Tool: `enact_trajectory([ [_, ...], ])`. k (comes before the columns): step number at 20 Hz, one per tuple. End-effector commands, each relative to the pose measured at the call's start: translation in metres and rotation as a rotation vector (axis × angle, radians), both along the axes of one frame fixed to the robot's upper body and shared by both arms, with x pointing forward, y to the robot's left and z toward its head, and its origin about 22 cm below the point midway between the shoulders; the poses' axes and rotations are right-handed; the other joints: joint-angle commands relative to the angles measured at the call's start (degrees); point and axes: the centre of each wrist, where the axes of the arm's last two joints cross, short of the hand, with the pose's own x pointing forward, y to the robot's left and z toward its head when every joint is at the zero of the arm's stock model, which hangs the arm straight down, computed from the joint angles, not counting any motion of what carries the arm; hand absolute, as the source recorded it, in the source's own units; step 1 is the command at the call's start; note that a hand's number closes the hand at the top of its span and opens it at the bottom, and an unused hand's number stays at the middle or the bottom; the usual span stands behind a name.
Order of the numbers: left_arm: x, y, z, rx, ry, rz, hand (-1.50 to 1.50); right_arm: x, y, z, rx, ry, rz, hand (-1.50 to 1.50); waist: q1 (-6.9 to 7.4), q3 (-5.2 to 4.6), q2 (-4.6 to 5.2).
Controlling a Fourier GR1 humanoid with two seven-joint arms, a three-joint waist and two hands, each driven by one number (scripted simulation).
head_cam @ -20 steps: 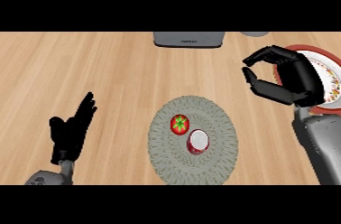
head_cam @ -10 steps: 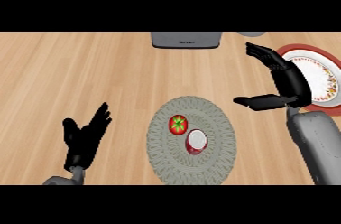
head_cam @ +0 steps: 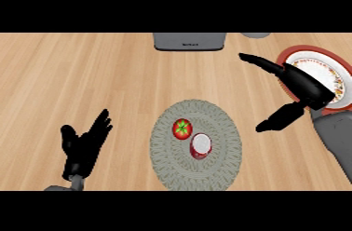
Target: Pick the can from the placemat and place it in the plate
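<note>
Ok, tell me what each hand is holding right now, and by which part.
Nothing is held. The right hand is open beside the plate; the left hand is open. The can sits untouched on the placemat.

A red tomato (head_cam: pixel 181 128) with a green stem lies near the middle of the pale wooden worktop (head_cam: pixel 82 81), while at the far edge sit a grey box-like appliance (head_cam: pixel 190 41) and, further right, a small grey object (head_cam: pixel 256 35), cut off.

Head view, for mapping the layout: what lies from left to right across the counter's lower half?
Left hand → placemat, carrying tomato then can → right hand → plate.
</note>
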Motion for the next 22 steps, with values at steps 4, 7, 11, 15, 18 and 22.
enact_trajectory([
  [4,-0.001,0.004,0.022,0.004,-0.010,-0.004,0.00,-0.026,0.051,0.024,-0.246,0.032,0.019,-1.50,0.26,0.05,-0.04],
  [7,0.020,-0.003,0.009,0.011,-0.006,-0.006,0.00,-0.036,0.074,0.017,-0.277,0.048,0.020,-1.50,0.07,0.04,0.26],
  [11,-0.002,0.016,-0.004,-0.020,0.001,-0.012,0.00,-0.051,0.094,0.005,-0.305,0.041,0.000,-1.50,0.37,0.06,0.27],
  [15,-0.009,-0.004,0.014,-0.018,0.009,0.003,0.00,-0.075,0.105,-0.010,-0.381,0.088,-0.021,-1.50,0.32,0.08,0.14],
  [18,0.001,-0.007,0.009,0.005,0.009,0.004,0.00,-0.061,0.110,-0.021,-0.400,0.127,0.009,-1.50,0.43,0.09,0.28],
  [22,0.006,-0.005,0.004,0.005,0.002,-0.014,0.00,-0.084,0.121,-0.043,-0.403,0.158,0.048,-1.50,0.26,0.08,0.27],
])
